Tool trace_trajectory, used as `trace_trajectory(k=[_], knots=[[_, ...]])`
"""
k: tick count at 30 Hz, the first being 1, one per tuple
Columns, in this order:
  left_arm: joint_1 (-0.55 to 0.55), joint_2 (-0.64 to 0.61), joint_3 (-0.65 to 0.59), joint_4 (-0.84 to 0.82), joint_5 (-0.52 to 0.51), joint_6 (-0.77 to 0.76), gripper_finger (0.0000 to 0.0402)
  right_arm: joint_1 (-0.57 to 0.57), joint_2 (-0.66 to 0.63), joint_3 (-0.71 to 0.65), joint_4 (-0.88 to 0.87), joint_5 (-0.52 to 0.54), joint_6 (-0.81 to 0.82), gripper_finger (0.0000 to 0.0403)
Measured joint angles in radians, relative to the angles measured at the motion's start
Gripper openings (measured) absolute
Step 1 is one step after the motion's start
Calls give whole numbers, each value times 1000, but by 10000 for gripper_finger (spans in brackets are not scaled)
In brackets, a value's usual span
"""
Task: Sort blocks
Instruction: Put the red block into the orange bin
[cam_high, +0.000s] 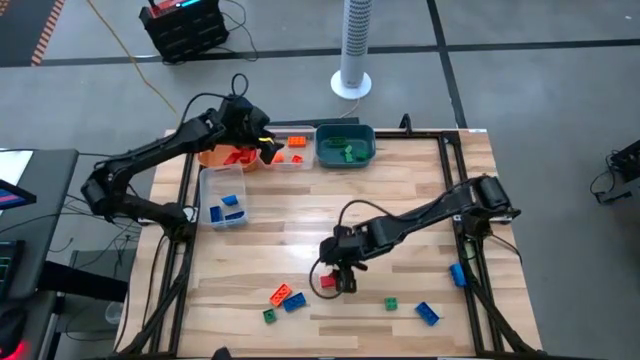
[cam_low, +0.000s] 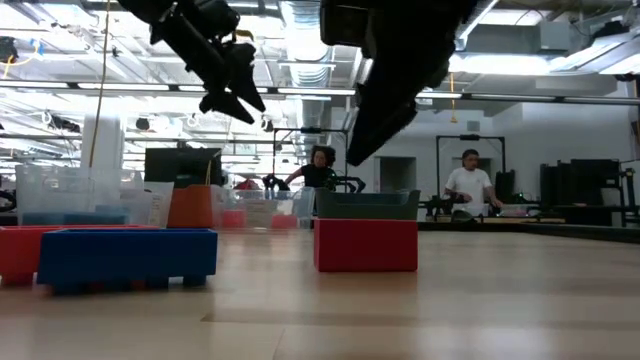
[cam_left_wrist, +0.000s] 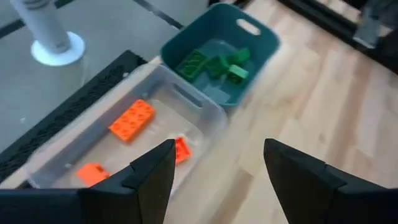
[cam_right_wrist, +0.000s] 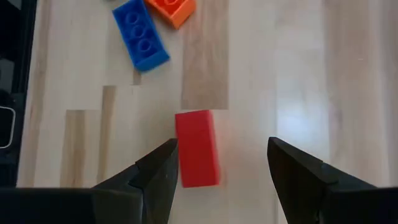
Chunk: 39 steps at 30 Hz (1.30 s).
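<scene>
My right gripper (cam_high: 343, 282) (cam_right_wrist: 222, 146) hangs open just above a red block (cam_right_wrist: 197, 148) (cam_high: 326, 283) that lies flat on the table near the front middle. The block is under the gap between the fingers, toward one finger, and the low view shows the fingers clear of its top (cam_low: 365, 245). My left gripper (cam_high: 270, 150) (cam_left_wrist: 217, 155) is open and holds nothing, raised over the clear bin (cam_left_wrist: 186, 102) with three orange blocks (cam_left_wrist: 132, 119). Loose on the table lie an orange block (cam_high: 281, 294), a blue block (cam_high: 293, 301) and a green block (cam_high: 269, 315).
Along the far edge stand an orange bin (cam_high: 215, 158) holding red blocks and a teal bin (cam_high: 345, 132) holding green blocks (cam_left_wrist: 214, 65). A second clear bin (cam_high: 212, 190) at the left holds blue blocks. A green block (cam_high: 391, 303) and two blue blocks (cam_high: 428, 313) (cam_high: 457, 273) lie front right.
</scene>
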Motion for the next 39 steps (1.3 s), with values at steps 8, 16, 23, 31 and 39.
trace_trajectory(k=[8,16,23,31,39], knots=[[-57,-29,0,-1,17,6,237,80,92,123,-80,43,-8,249],[-80,-29,0,-6,16,40,237,100,127,120,-129,126,79,249],[-80,-29,0,-6,15,40,237,98,126,97,-108,130,81,249],[-80,-28,0,-47,14,40,237,114,127,64,-55,129,82,249],[-80,-28,0,-52,15,40,237,128,195,64,-64,132,90,249]])
